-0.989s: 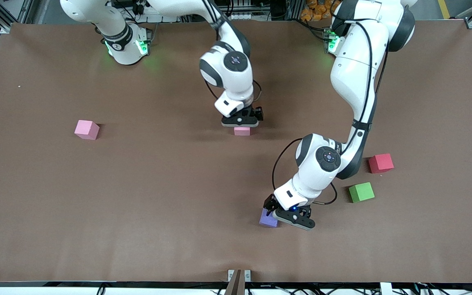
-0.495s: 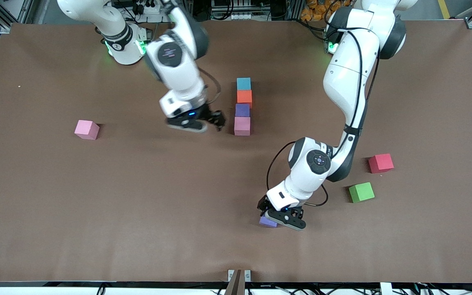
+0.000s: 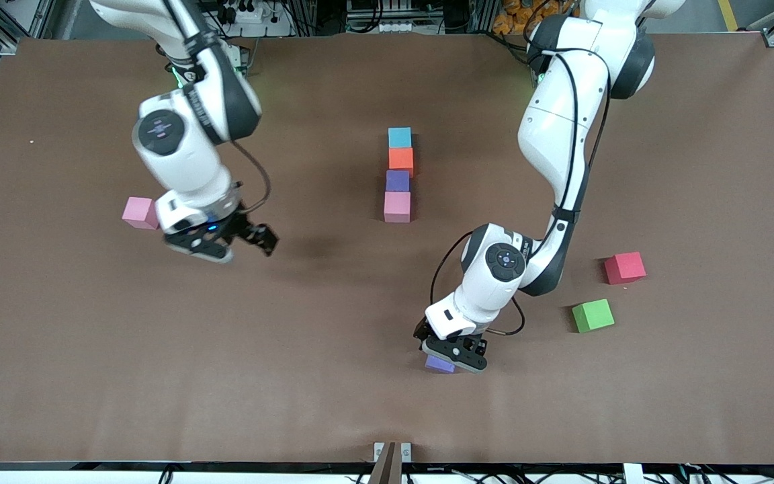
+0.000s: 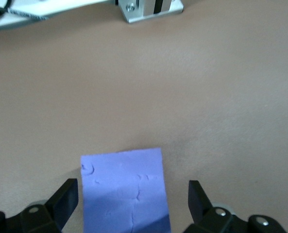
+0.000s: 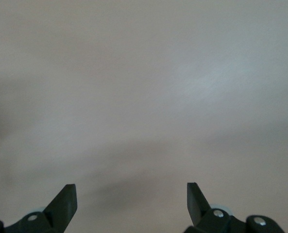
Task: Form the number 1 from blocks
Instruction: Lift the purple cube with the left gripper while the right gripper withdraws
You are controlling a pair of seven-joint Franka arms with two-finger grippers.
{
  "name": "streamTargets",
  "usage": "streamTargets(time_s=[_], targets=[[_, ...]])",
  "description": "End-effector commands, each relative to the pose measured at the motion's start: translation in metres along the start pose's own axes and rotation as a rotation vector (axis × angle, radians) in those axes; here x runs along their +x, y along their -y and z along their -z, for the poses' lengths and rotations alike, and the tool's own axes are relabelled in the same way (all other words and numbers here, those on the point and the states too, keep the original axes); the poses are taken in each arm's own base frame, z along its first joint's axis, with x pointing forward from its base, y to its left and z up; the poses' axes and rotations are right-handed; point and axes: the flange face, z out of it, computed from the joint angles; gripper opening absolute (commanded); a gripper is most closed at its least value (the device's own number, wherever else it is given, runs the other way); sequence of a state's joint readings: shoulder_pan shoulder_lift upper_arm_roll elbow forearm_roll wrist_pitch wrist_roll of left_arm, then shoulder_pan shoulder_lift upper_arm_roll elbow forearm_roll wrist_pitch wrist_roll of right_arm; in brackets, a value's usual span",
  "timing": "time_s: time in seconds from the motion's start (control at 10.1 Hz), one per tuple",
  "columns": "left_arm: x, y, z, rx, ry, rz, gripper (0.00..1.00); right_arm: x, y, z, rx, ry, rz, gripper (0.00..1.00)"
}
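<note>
Left tool (image 3: 451,353) wide astride purple block (image 4: 126,191); green cube (image 3: 592,315) near, seemingly clear.

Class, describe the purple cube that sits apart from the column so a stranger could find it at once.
Start at the column of four cubes mid-table, then move toward the front camera to the left pincer. The lone purple cube lies on the table between its open fingers. The other purple cube is third in the column, between orange and pink.

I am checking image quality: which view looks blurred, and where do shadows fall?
Right wrist view: table washed out and smeared; only open right gripper is crisp. Left wrist view: sharp, shadow darkens purple block's lower corner. Front view: clear, soft shadow beside pink block.
</note>
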State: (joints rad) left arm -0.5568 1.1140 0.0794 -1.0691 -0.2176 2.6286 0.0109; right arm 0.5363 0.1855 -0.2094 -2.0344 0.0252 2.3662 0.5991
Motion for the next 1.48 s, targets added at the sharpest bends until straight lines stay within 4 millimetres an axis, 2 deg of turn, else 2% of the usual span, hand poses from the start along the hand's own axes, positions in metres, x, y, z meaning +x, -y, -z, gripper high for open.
streamTargets(time_s=[0.0,0.1,0.2,0.3,0.4,0.49,0.59,0.69,0.89,1.09,1.19,1.39], targets=[[0.002,-0.004,-0.007,-0.004,-0.026,-0.006,1.00,0.032,-0.054,0.011,-0.014,-0.020,0.093,1.00],[0.003,-0.007,-0.005,-0.012,-0.027,0.016,1.00,0.044,-0.071,0.023,-0.012,-0.033,0.089,1.00],[0.003,-0.009,-0.003,-0.027,-0.026,0.049,0.78,0.053,-0.082,0.041,-0.011,-0.034,0.082,1.00],[0.005,-0.007,0.000,-0.022,-0.029,0.053,0.15,0.059,-0.087,0.062,-0.012,-0.022,0.075,1.00],[0.006,-0.008,0.001,-0.025,-0.029,0.058,0.00,0.064,-0.092,0.077,-0.016,-0.006,0.064,1.00],[0.008,-0.004,0.005,-0.028,-0.033,0.073,0.00,0.067,-0.097,0.090,-0.026,0.008,0.060,1.00],[0.016,-0.008,0.020,-0.034,-0.033,0.076,0.00,0.071,-0.101,0.101,-0.053,0.014,0.069,1.00],[0.023,-0.006,0.045,-0.035,0.047,0.077,0.00,0.072,-0.101,0.112,-0.067,0.019,0.082,1.00],[0.022,-0.010,0.070,-0.014,0.192,0.109,0.00,0.077,-0.105,0.135,-0.076,0.040,0.092,1.00],[0.013,-0.012,0.083,0.036,0.273,0.189,0.00,0.077,-0.106,0.155,-0.087,0.058,0.093,1.00],[0.007,-0.022,0.085,0.038,0.287,0.239,0.00,0.077,-0.108,0.170,-0.091,0.063,0.094,1.00],[0.009,-0.036,0.104,0.074,0.316,0.281,0.00,0.079,-0.109,0.197,-0.099,0.082,0.098,1.00]])
